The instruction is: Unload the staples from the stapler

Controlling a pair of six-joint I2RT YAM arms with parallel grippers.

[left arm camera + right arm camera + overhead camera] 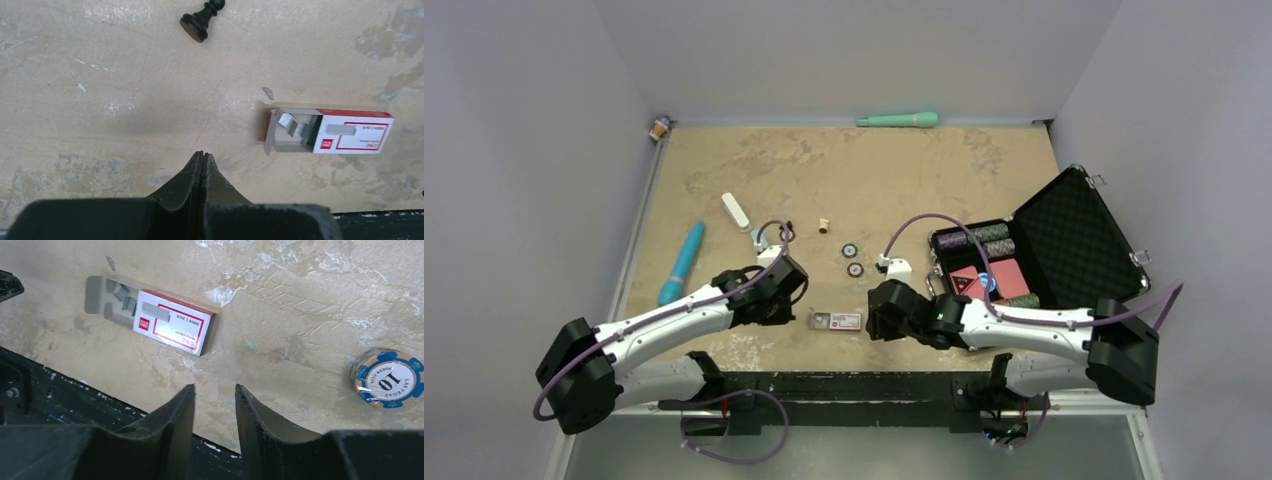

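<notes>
Claws: left claw [202, 156] closed tight, right claw [215, 390] narrowly parted

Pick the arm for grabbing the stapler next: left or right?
Likely left. The stapler lies on that side, just beyond the left wrist. The left end effector is shut, so must open; the right end effector is open but farther.

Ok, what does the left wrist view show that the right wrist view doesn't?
Only the left wrist view: a black chess pawn lying on its side, and the left gripper with its fingers pressed shut on nothing. Only the right wrist view: a wrapped poker chip marked 10, and the right gripper with its fingers apart. Both: the red-and-white staple box on the table, its tray slid partly out.
</notes>
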